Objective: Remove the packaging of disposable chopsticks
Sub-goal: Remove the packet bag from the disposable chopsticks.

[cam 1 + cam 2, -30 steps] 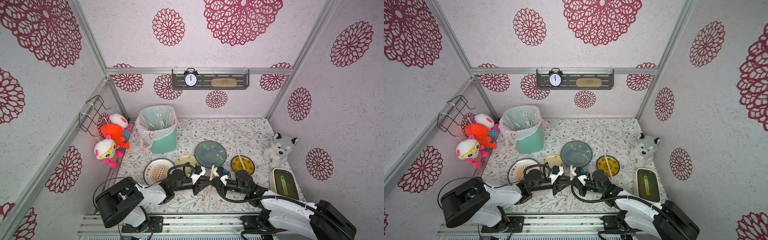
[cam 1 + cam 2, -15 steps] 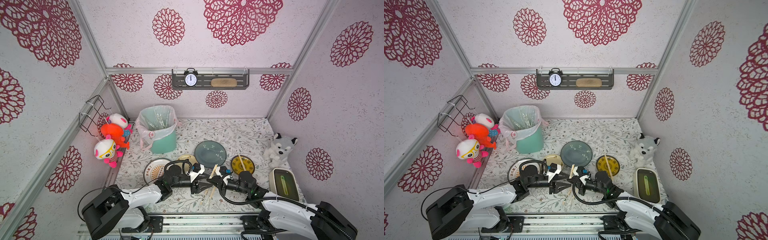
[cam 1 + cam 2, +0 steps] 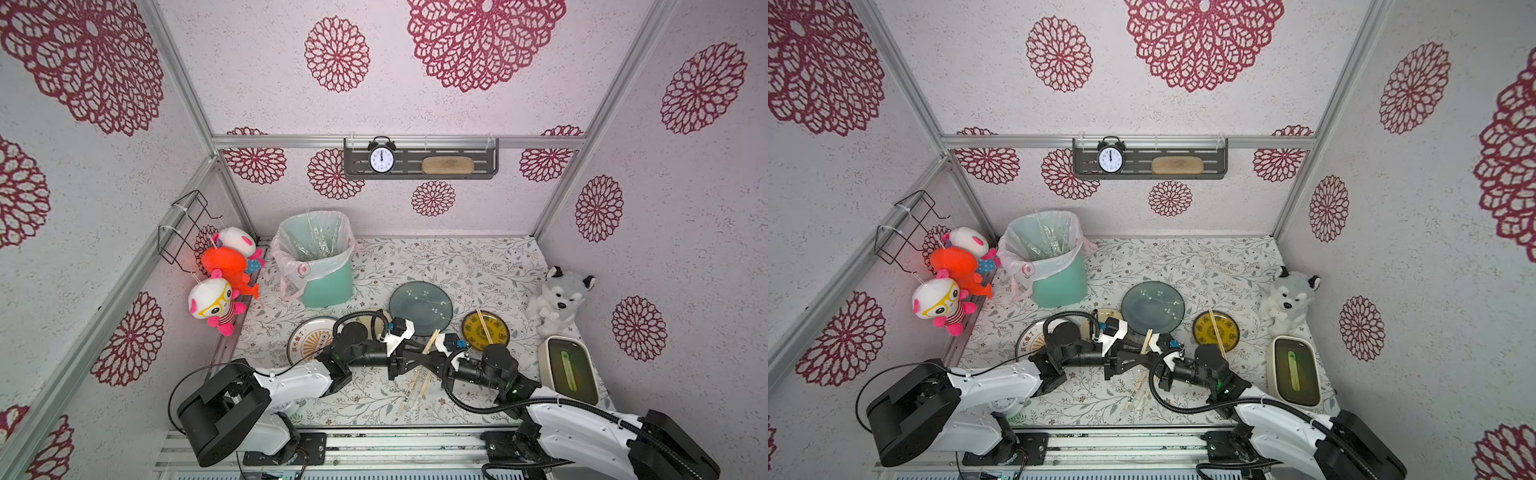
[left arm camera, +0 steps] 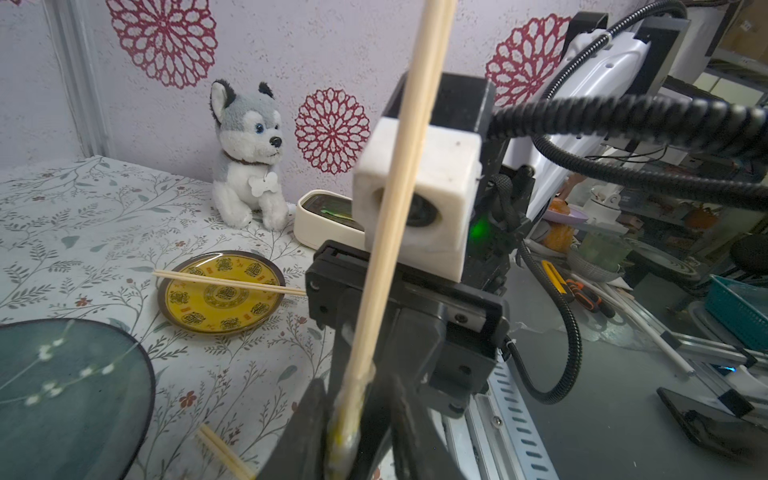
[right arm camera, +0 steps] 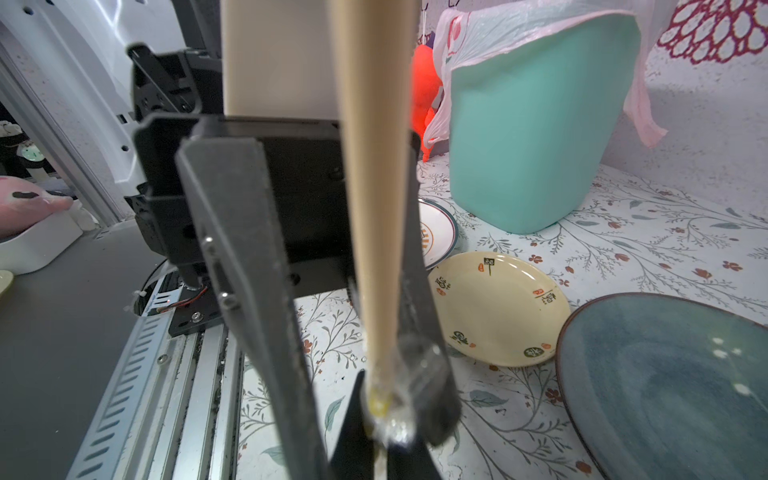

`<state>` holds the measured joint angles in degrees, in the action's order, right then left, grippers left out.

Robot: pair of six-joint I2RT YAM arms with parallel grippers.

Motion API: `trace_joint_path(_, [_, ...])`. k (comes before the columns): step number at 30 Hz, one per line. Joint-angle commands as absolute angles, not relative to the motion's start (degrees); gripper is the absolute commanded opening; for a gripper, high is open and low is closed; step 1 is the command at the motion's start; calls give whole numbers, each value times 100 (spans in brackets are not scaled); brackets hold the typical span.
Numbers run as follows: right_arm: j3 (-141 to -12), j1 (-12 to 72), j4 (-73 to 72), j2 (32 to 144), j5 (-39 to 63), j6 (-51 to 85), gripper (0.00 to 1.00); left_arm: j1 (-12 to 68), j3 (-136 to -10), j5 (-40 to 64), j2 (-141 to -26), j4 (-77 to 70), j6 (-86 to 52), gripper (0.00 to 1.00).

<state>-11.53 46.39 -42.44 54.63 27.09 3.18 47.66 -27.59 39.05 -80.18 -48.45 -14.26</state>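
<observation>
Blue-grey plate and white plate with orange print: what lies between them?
A small cream plate lies between the blue-grey plate and the white plate, clearest in the right wrist view; in both top views the left arm hides most of it.

In both top views the left arm (image 3: 291, 380) stretches from its base at the lower left of the frame, and the right arm (image 3: 582, 424) from the lower right. Both lie low and nearly level, with their black wrists pointing at each other. The left gripper (image 3: 417, 360) and right gripper (image 3: 433, 360) meet tip to tip at lower centre. In the left wrist view, the left gripper's jaws are drawn in on the lower end of the chopsticks (image 4: 399, 174), which rise steeply. In the right wrist view, the right gripper's jaws are pressed together on the crumpled wrapper (image 5: 415, 365).
</observation>
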Motion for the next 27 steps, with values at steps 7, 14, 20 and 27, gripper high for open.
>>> trace_joint_path(7, [-1158, 4649, -4695, 5496, 2870, 380, 0, 4728, -2741, 4168, -8244, -5364, -1697, 0])
trace_joint_path(14, [-1143, 4640, -4577, 5356, 2531, 429, 89, 4692, -2450, 3773, -8255, -5927, -1852, 0])
trace_joint_path(20, [-1057, 4474, -4371, 4502, 2005, 659, 99, 4421, -2289, 4245, -8084, -5624, -1890, 0])
trace_joint_path(27, [-1641, 4377, -4148, 4842, 2319, 760, 99, 4434, -2095, 4517, -8013, -5745, -1904, 0])
